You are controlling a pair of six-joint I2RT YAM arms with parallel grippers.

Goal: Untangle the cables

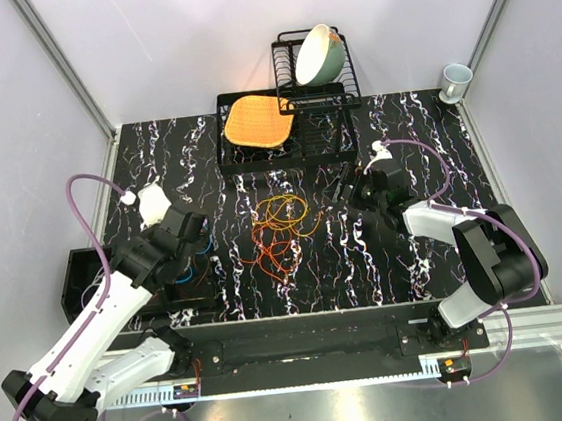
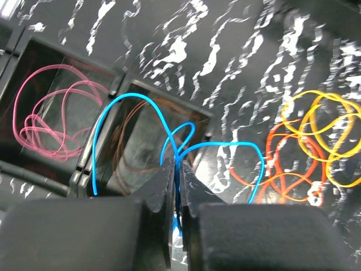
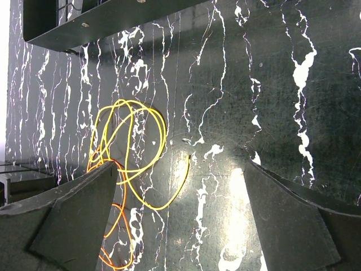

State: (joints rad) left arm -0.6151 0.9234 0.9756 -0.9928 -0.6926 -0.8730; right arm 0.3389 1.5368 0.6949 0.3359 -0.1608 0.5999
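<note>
The cables lie mid-table as a loose tangle of yellow loops [image 1: 281,213] over orange-red loops [image 1: 275,251]. My left gripper [image 1: 196,247] hovers at the right edge of a black compartment tray [image 1: 77,282], left of the tangle. In the left wrist view it [image 2: 176,169] is shut on a blue cable [image 2: 121,101], which loops up on both sides of the jaws above a compartment; the orange [image 2: 282,169] and yellow [image 2: 321,124] cables lie to the right. My right gripper [image 1: 344,189] stands open and empty just right of the tangle; its wrist view [image 3: 180,166] shows the yellow cable [image 3: 132,135] beside its left finger.
One tray compartment holds a pink cable [image 2: 51,121]; the one beside it holds a brownish cable [image 2: 135,158]. A black dish rack [image 1: 338,129] at the back carries a pale bowl [image 1: 317,54] and an orange woven mat [image 1: 256,120]. A cup [image 1: 455,80] stands at the back right corner.
</note>
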